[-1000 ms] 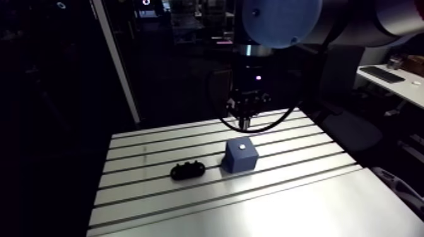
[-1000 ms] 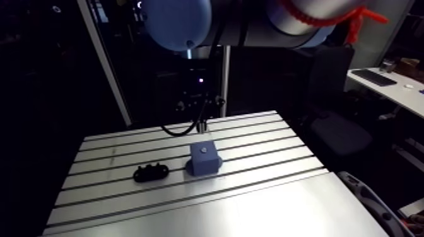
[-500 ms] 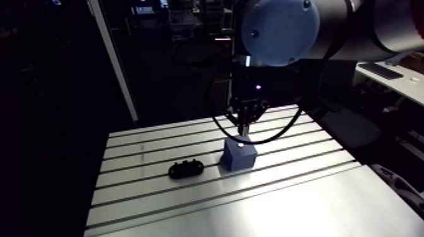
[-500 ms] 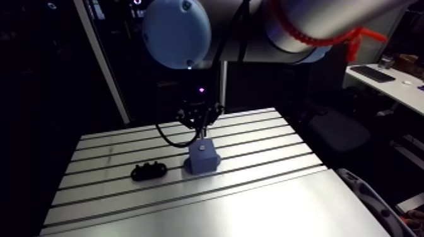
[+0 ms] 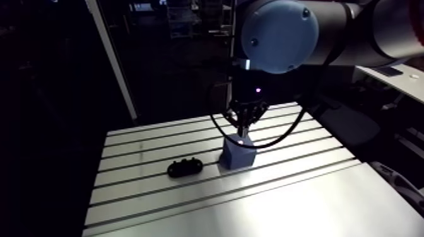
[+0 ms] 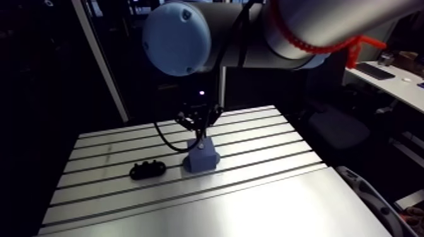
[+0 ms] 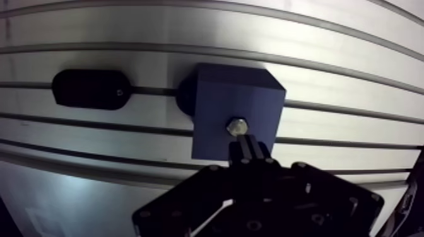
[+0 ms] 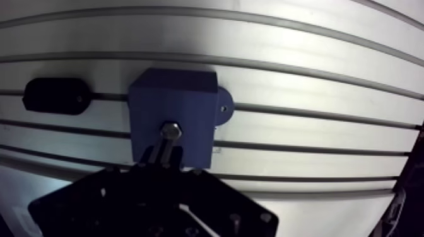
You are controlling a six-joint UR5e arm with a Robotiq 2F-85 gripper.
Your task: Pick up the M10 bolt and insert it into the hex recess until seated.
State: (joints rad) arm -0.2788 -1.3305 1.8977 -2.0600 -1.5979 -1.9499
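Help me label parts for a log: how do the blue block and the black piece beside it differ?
The blue block is a tall cube; the black piece is low, long and rounded. The block carries a bolt on top; the black piece has none. Both sit on the slotted table.

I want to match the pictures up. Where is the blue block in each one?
Arm view: the blue block stands mid-table, below the pincer.
Wrist view: the blue block is just ahead of the pincer.
Shared landmark: the black piece lying beside the block.
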